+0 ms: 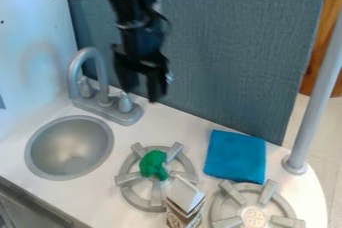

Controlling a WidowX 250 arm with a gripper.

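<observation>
Nearest, at 6 o'clock: a carton, upright, btwn the two burners, prob. stood on its base so it stays put; can't tell if it touches either. R burner is at 5 o'clock, cut off by the view's bottom edge. L burner, approx. 6 o'clock, has the green toy on it, toward that burner's own 12; its bars prob. bear the toy's weight. Exact kind of toy: broccoli.

Sink at 8 o'clock. Blue cloth btwn 4 and 5, flat on the counter, squared up as if folded, so it shouldn't slide much.

Farther: tap btwn 9 and 10, spout curved toward the sink, prob. so water would land there. Pole at 3 o'clock, upright on a round foot.

Gripper hangs just off center toward 11, fingers apart, nothing btwn them, pointing down, nearest the tap in view. Panel stands behind, btwn 12 and 2.
</observation>
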